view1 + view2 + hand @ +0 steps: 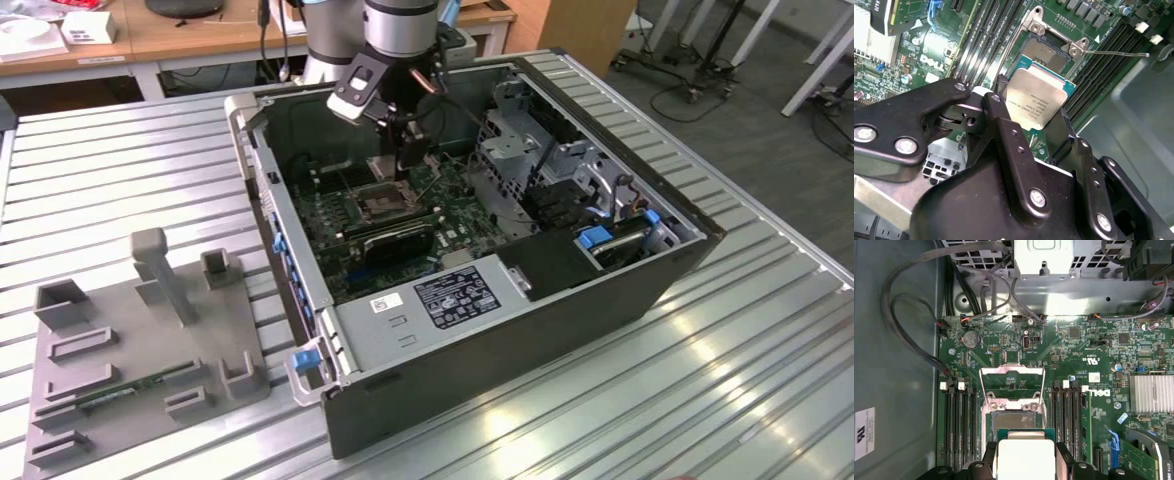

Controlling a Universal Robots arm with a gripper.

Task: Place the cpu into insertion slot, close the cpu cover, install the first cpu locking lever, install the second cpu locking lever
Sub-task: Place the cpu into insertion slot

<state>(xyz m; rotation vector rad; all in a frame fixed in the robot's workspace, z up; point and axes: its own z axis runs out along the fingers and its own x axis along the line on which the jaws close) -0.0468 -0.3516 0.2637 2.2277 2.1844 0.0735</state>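
My gripper (1025, 466) is shut on the cpu (1024, 455), a flat square chip with a silvery-tan top, one black finger (989, 456) on each side edge. The cpu (1035, 96) hangs just above and beside the insertion slot (1014, 421), a dark square socket in a silver frame on the green board. In the second wrist view the insertion slot (1048, 51) lies bare beyond the chip. The cpu cover (1011, 381) stands swung open past the socket. A thin locking lever (1119, 52) sticks out sideways. In the exterior view the gripper (404, 158) is inside the computer case over the socket (378, 202).
Black memory slots (959, 425) flank the socket on both sides. A finned heatsink (1151, 392) and grey cables (914, 330) lie near. The metal drive cage (534, 150) and case walls (254, 170) close in around the arm. A grey fixture tray (134, 350) sits on the table.
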